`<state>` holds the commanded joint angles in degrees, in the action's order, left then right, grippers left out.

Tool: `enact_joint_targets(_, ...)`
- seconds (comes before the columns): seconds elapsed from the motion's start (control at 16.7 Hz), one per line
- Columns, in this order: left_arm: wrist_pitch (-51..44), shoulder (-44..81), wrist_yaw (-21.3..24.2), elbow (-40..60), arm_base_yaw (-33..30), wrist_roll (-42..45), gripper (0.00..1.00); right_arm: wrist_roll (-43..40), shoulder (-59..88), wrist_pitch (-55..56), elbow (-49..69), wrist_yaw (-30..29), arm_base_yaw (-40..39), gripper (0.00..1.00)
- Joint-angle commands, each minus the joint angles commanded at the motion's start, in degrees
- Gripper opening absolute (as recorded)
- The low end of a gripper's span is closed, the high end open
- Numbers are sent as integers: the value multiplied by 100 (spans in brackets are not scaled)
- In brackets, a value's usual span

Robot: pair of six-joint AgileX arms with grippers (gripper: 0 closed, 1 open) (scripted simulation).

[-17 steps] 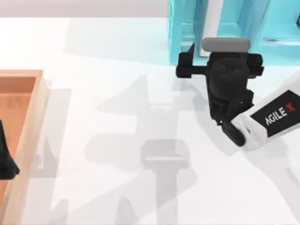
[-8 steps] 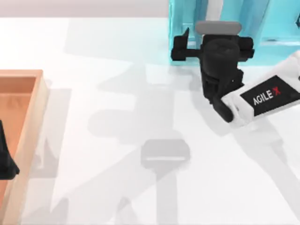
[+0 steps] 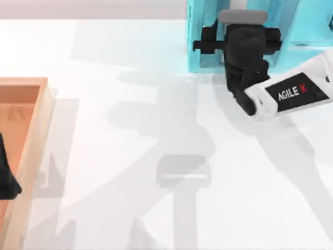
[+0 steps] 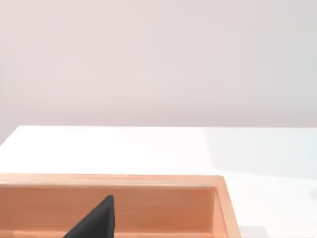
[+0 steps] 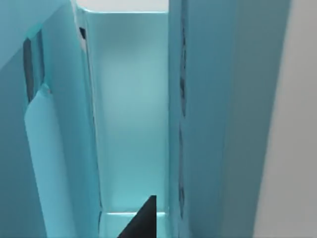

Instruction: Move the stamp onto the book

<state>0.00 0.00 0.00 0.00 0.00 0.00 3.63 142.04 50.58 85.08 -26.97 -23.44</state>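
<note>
right tool (image 3: 244, 39) has moved up to the blue shelf (image 3: 205, 52) | can't tell if apart or together | stamp, book not seen | left tool (image 3: 6, 174) parked over tray (image 3: 31, 135)

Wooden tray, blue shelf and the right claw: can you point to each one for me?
wooden tray (image 3: 44, 112): top view, on its pale right rim.
blue shelf (image 5: 129, 114): right wrist view, on the back wall of one compartment.
right claw (image 3: 244, 47): top view, on its black body at the shelf's front.
</note>
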Motion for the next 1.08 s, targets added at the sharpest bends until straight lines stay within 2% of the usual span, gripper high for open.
enact_joint_targets(0.12,0,0,0,0,0,0,100,0,0,0,0,0,0,100)
enact_joint_targets(0.9,0,0,0,0,0,0,100,0,0,0,0,0,0,2)
enact_joint_targets(1.08,0,0,0,0,0,0,100,0,0,0,0,0,0,0)
